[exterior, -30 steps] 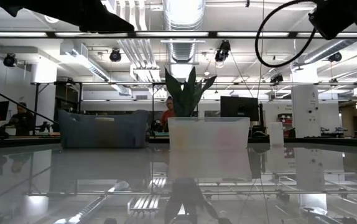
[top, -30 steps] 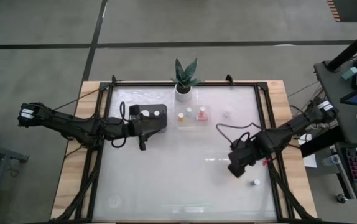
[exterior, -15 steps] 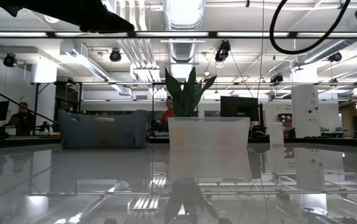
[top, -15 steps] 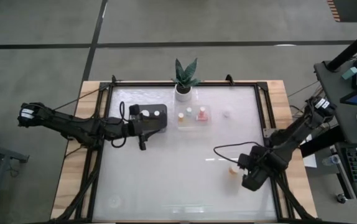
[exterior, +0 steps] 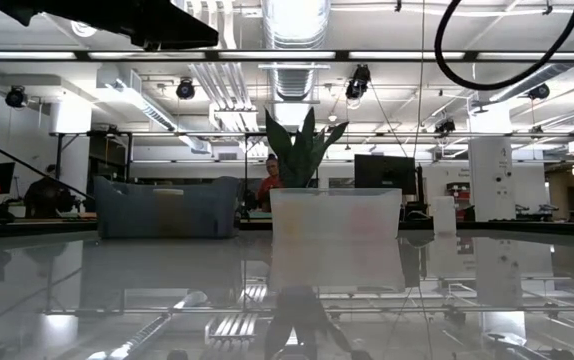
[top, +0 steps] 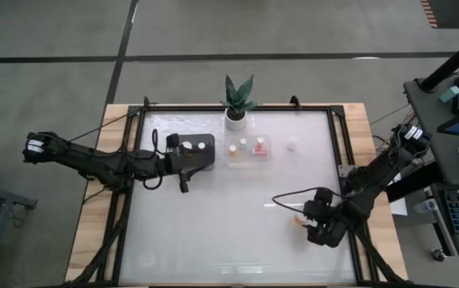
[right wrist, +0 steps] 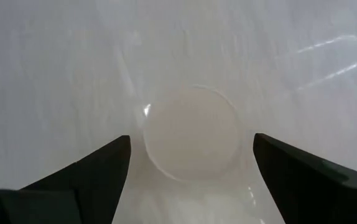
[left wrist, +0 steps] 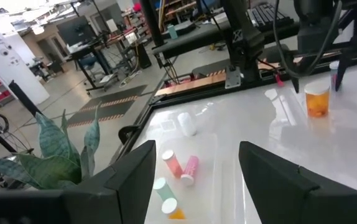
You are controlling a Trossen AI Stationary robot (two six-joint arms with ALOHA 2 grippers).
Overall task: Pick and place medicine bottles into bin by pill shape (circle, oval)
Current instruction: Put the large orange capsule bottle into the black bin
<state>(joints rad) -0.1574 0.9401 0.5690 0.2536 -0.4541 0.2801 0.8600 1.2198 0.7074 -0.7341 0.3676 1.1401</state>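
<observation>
The right end effector [right wrist: 191, 180] is held wide open, pointed straight down, a white bottle cap [right wrist: 191, 132] framed between its fingers, nothing gripped. Beside it an amber bottle [top: 299, 221] is seen upright on the counter [top: 213, 224]. The left end effector [left wrist: 194, 180] is parked, spread and empty, over the dark bin [top: 191, 149]. More bottles [top: 245, 149] lie in the clear bin near the plant [top: 237, 100].
</observation>
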